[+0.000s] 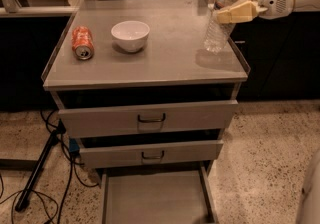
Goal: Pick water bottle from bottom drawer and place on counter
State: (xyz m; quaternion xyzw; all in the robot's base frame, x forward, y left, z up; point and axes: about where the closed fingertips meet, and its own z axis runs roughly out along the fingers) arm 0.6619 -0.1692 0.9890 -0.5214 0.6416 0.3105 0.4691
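Counter [170, 60], 2 o'clock: gripper [233, 9] clenched on tilted bottle [216, 35]; straighten it, lower gently, clear of edge, release.

Cream-and-white tool [224, 7] at the grey tabletop's [170, 65] right edge grips a clear, ribbed, white-capped water bottle [216, 35]. Near the left edge, an orange can [82, 43]; beside it, a white bowl [130, 35]. Speckled beige floor [270, 158].

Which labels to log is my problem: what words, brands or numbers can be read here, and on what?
No text can be read anywhere.
On the orange can, lying on the counter: markings too blurred to read.
On the water bottle, gripped by the gripper at the counter's right rear: no legible label.
On the white bowl: none seen.
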